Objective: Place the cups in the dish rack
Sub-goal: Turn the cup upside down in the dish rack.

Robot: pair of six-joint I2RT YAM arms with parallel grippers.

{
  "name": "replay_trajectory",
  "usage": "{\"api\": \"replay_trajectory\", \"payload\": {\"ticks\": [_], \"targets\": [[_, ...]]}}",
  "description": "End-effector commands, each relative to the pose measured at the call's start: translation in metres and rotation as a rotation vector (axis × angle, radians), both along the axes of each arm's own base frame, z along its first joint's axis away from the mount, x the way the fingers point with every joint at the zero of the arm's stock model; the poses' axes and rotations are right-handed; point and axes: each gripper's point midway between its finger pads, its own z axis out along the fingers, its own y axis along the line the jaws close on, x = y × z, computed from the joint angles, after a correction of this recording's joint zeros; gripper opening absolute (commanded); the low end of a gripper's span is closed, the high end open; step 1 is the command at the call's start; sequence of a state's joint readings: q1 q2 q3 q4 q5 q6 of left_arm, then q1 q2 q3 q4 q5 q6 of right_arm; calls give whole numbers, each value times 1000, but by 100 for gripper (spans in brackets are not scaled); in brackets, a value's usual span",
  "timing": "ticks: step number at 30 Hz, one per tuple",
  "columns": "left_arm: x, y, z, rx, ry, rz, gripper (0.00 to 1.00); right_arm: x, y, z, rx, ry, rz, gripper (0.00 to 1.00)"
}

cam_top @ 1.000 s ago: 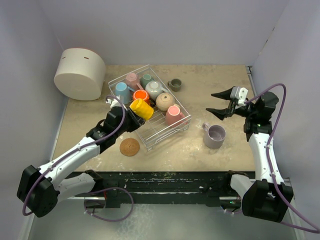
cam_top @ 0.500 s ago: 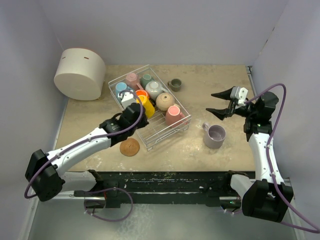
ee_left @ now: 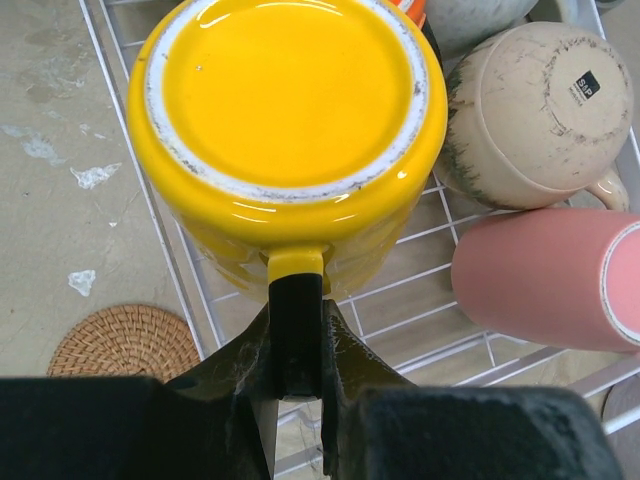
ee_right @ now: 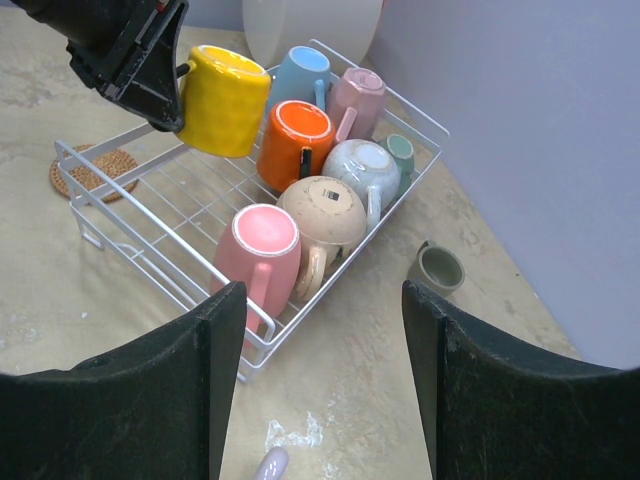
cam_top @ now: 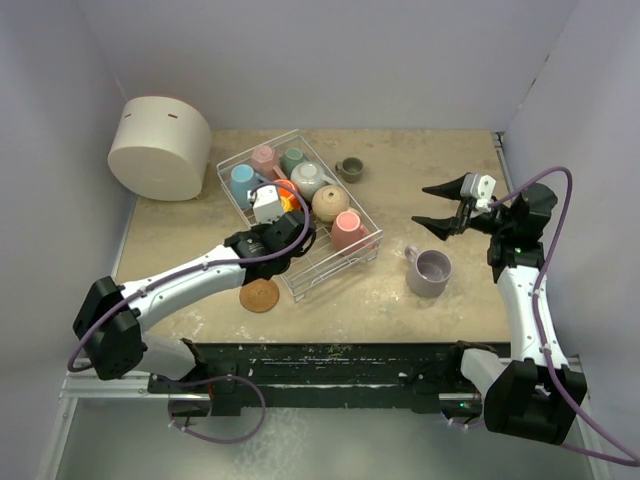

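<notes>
**Left tool** (ee_left: 297, 318): jaws narrow, pinched on the handle of the yellow mug (ee_left: 290, 120). The mug is carried base-up over the dish rack (cam_top: 340, 268), above the bare wire grid and just beside the orange mug (ee_right: 295, 140). Whether its rim touches the grid cannot be told.

**Right tool** (cam_top: 426, 205): jaws wide apart, holding nothing. It hangs over the right side of the desk (cam_top: 450, 150), near the right edge, with the lilac mug (cam_top: 429, 271) below it and nearer the arm bases.

**Dish rack, contents:**
- Far end: light-blue mug (cam_top: 243, 180), pale-pink mug (cam_top: 264, 157), teal mug (cam_top: 292, 158).
- Middle: orange mug, white mug (cam_top: 308, 178), beige mug (cam_top: 329, 202) turned base-up.
- Right side: pink mug (cam_top: 347, 228) turned base-up, against the beige one.

**Outside the rack, on the desk:**
- Olive-grey cup (cam_top: 349, 169), upright, just beyond the rack's far right side.
- Lilac mug, upright, apart from the rack's right corner.
- Cork coaster (cam_top: 259, 294), just beside the rack's near corner.
- White cylindrical container (cam_top: 160, 147), far left corner, against the wall.

**Open room:** bare grid fills the near-left portion of the rack, bounded by its low wire rim.
</notes>
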State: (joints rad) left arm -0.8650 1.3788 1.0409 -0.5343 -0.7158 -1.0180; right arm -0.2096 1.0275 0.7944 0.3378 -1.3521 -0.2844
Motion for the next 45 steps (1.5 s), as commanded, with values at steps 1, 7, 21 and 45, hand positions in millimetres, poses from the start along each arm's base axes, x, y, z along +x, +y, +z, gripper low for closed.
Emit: {"api": "replay_trajectory", "payload": {"ticks": [1,7,21,45], "targets": [[18,-7,36,-53,-122,91,0,3,-1,9,-12,-41,-3,66],[18,-13,29,20,-125,137,0,3,-1,9,-11,-40,-4,66],[28,-54,8,6,-96,59,0,2,-1,10,-13,-44,-1,66],[37,-83,-35,22,-3,40,32,2,-1,11,-15,-46,-1,66]]}}
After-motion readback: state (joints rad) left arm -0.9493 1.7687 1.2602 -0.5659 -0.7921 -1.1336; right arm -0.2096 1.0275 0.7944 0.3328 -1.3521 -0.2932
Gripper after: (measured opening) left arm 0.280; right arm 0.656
